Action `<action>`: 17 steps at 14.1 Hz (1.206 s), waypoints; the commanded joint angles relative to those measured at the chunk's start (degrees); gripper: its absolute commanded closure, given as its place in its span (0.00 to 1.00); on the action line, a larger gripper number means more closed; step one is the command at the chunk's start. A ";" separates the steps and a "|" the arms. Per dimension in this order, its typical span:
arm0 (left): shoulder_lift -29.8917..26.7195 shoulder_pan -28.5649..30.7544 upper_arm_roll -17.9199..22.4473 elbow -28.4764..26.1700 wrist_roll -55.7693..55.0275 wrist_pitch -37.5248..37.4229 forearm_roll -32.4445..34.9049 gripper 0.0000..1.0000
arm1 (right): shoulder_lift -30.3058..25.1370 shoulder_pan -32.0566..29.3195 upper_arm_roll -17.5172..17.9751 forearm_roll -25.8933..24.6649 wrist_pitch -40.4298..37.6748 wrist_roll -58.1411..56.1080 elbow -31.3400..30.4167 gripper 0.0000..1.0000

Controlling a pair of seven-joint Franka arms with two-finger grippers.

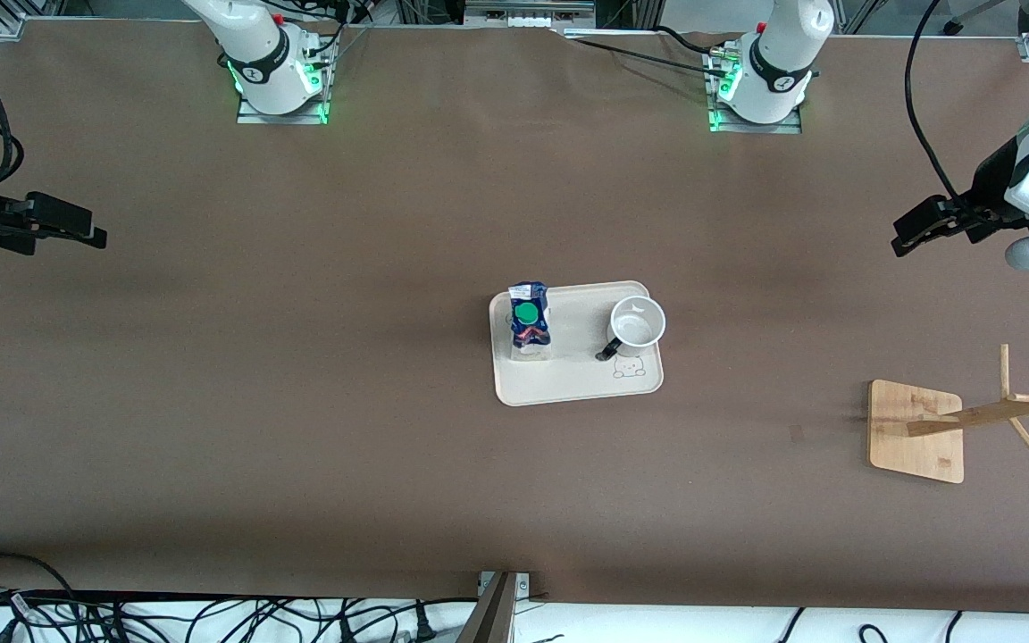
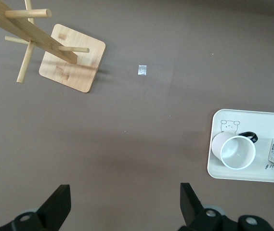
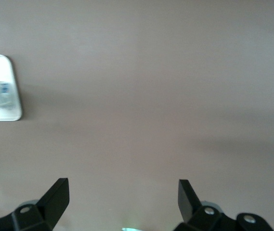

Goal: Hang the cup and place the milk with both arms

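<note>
Brown table filling nearly the whole front view. At the right edge, upper part of the frame: left gripper up over bare tabletop at the left arm's end, jaws released and spread wide, nothing between them — fingers well apart in the left wrist view. At the left edge, upper part: right gripper over bare tabletop at the right arm's end, likewise wide open and empty, fingers apart. Lower right of the frame: wooden rack with pegs on a square base. Centre of the frame: cream tray. On it, toward the right arm's end, milk upright with green cap up; toward the left arm's end, cup upright — black handle pointing toward the milk.
</note>
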 commanded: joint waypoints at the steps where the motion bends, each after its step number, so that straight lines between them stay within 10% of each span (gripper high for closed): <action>1: -0.69 0.19 -0.18 -1.16 1.08 1.00 0.48 0.00 | -0.16 0.17 0.48 7.49 0.64 1.35 -0.51 0.00; 17: -0.25 1.33 -0.09 -1.07 10.75 -1.02 0.65 0.00 | 8.18 25.91 0.66 8.67 27.70 48.18 -0.95 0.00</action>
